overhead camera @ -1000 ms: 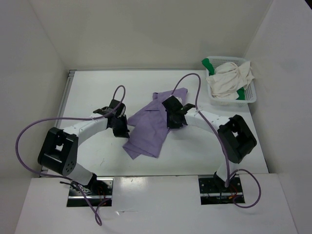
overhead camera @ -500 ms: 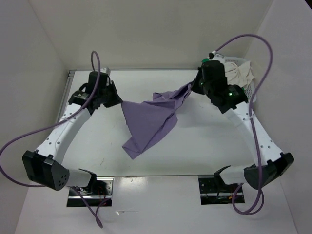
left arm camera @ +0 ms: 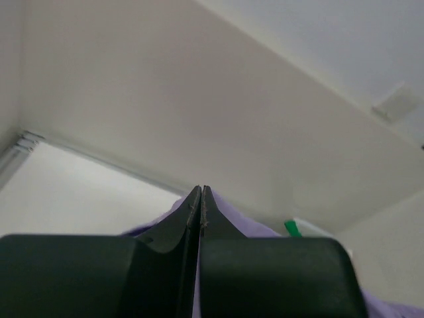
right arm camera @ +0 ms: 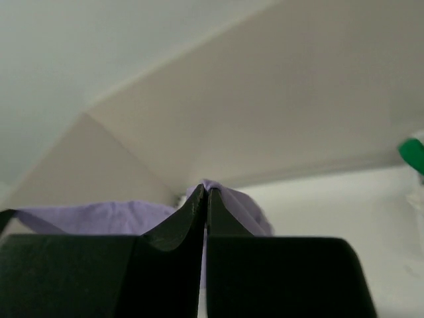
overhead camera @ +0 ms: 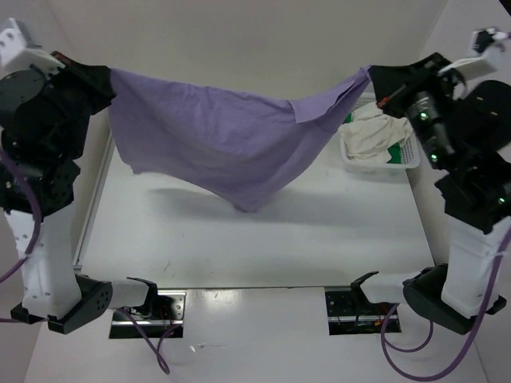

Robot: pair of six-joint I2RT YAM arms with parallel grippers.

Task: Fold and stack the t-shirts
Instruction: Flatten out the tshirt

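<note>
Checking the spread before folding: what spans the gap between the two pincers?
The lavender t-shirt, pinched by the left pincer and the right pincer, sagging above the table; the top view shows it.

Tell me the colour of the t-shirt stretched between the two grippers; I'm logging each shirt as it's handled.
Lavender purple, plain. The t-shirt shows best in the top external view.

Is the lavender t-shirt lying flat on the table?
No, the lavender t-shirt hangs stretched in the air between the left gripper and the right gripper.
</note>
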